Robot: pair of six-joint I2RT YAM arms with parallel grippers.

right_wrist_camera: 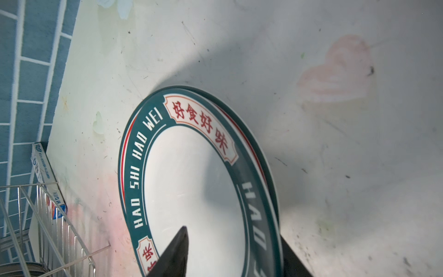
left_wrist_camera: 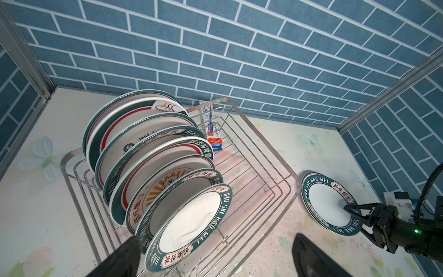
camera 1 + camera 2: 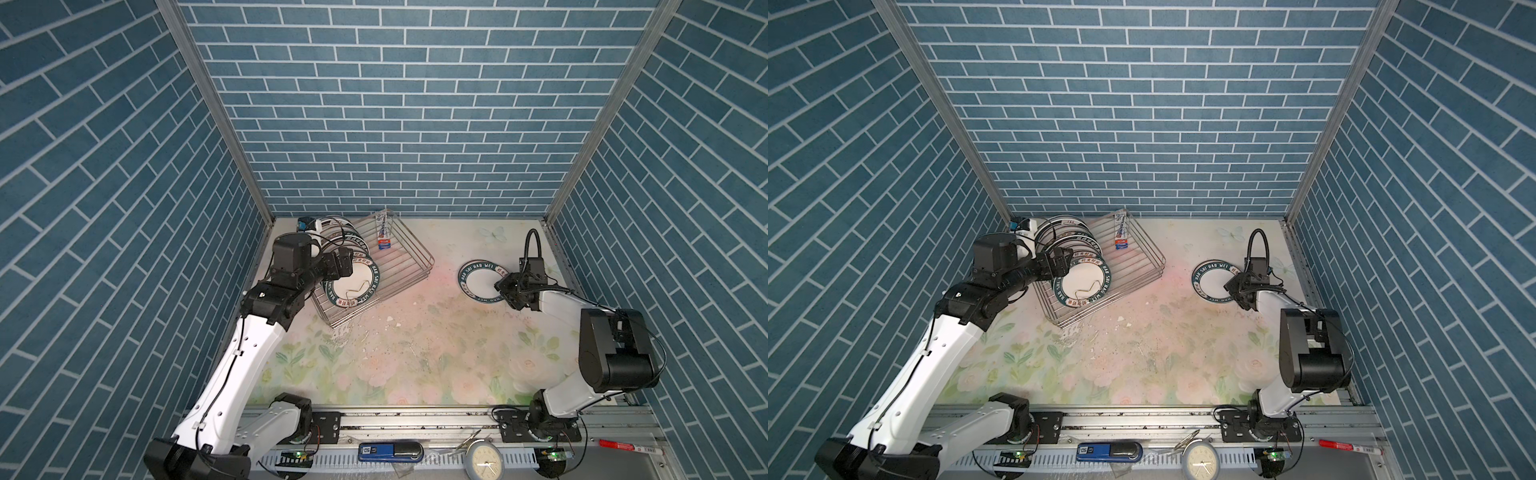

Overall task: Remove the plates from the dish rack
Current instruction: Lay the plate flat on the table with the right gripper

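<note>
Nearest the lens in the left wrist view, the left gripper (image 2: 217,239) holds its jaws spread wide, one on each side of the front plate (image 2: 189,223), touching nothing that I can see. That plate stands on edge at the lower end of a row of plates (image 2: 143,153) in the left half of the dish rack (image 3: 409,268), left of centre in both top views, each leaning toward the next. Closing here could, I judge, pinch the plate behind as well. It could also lift the front plate against the wire divider (image 3: 357,286) crossing its face and drag the light rack along.

At centre right, the right gripper (image 3: 505,291) has its jaws parted astride the near rim of the unloaded plate (image 3: 478,280), which lies flat on the counter (image 3: 415,353). The right wrist view shows another rim beneath it, so it seems to top a small stack. A careless pull back could hook that rim and slide the plate off.

A small carton (image 3: 384,235) leans in the rack's far corner, and white chips (image 3: 390,319) lie just below the rack. Neither blocks an arm. The clock face (image 3: 484,461) at the bottom edge sits well apart.
</note>
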